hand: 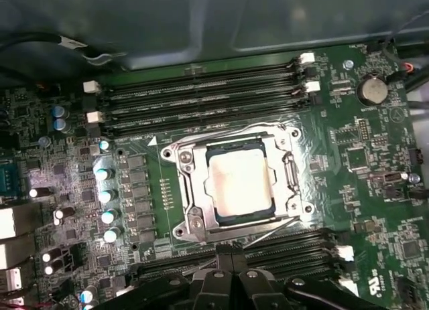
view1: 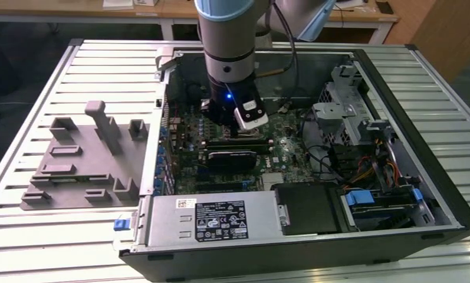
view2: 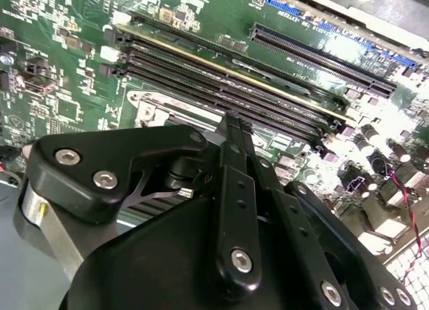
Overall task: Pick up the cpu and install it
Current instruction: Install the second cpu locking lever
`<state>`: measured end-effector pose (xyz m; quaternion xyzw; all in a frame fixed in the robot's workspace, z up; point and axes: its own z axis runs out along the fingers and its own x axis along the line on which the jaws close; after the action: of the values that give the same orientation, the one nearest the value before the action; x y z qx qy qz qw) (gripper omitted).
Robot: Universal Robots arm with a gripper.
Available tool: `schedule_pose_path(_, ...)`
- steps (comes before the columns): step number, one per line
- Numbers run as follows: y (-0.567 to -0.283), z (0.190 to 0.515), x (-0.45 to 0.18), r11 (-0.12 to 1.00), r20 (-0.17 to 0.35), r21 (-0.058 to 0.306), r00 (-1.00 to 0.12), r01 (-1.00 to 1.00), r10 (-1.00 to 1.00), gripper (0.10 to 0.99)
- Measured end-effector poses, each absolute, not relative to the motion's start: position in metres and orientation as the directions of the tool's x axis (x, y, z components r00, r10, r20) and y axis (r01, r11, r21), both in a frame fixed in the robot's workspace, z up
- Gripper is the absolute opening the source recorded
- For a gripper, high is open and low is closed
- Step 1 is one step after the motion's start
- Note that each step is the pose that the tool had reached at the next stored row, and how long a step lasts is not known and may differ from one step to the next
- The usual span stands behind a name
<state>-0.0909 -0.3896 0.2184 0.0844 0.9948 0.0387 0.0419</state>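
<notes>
Gripper [view1: 236,131] is hanging low inside the open PC case [view1: 423,200], over the motherboard [view1: 189,154]. In both wrist views the black fingers [hand: 231,266] are pressing together with no gap and nothing between them: closed, empty.

One cpu [hand: 238,183] is sitting flat inside the socket frame [hand: 194,219], just beyond the fingertips in the first wrist view, apart from them, not touching. It is lying square in the recess, silver top facing up, so it looks seated already; probably the gripper is empty for that reason.

Counts: one cpu, one socket, one arm. RAM slots [hand: 201,89]: four on the far side of the socket from the fingers, and more on the near side, partly hidden by the fingers, so I am not counting those. One grey fixture block [view1: 81,159] is lying outside the case, well apart from the gripper.
</notes>
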Motion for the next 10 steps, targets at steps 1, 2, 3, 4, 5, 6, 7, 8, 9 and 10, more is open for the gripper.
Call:
schedule_pose_path(1, -0.3902, 0.2177, -0.0913, 0.983, -0.076, 0.088, -0.982, 0.163, 0.17, 0.106)
schedule_pose_path(2, -0.391, 0.217, -0.0916, 0.983, -0.075, 0.092, -0.983, 0.162, 0.169, 0.106)
schedule_pose_path(3, -0.3917, 0.2162, -0.092, 0.982, -0.075, 0.096, -0.983, 0.16, 0.168, 0.106)
schedule_pose_path(4, -0.3925, 0.2156, -0.0923, 0.982, -0.074, 0.099, -0.983, 0.159, 0.167, 0.106)
schedule_pose_path(5, -0.3932, 0.2149, -0.0927, 0.982, -0.074, 0.102, -0.983, 0.158, 0.166, 0.106)
schedule_pose_path(6, -0.3939, 0.2143, -0.0931, 0.982, -0.073, 0.106, -0.984, 0.157, 0.165, 0.106)
schedule_pose_path(7, -0.3945, 0.2138, -0.0938, 0.982, -0.073, 0.11, -0.984, 0.155, 0.164, 0.106)
schedule_pose_path(8, -0.395, 0.2133, -0.0946, 0.981, -0.072, 0.115, -0.984, 0.154, 0.163, 0.106)
schedule_pose_path(9, -0.3954, 0.2128, -0.0953, 0.981, -0.071, 0.12, -0.984, 0.152, 0.161, 0.106)
schedule_pose_path(10, -0.3958, 0.2122, -0.0957, 0.981, -0.07, 0.124, -0.985, 0.15, 0.159, 0.106)
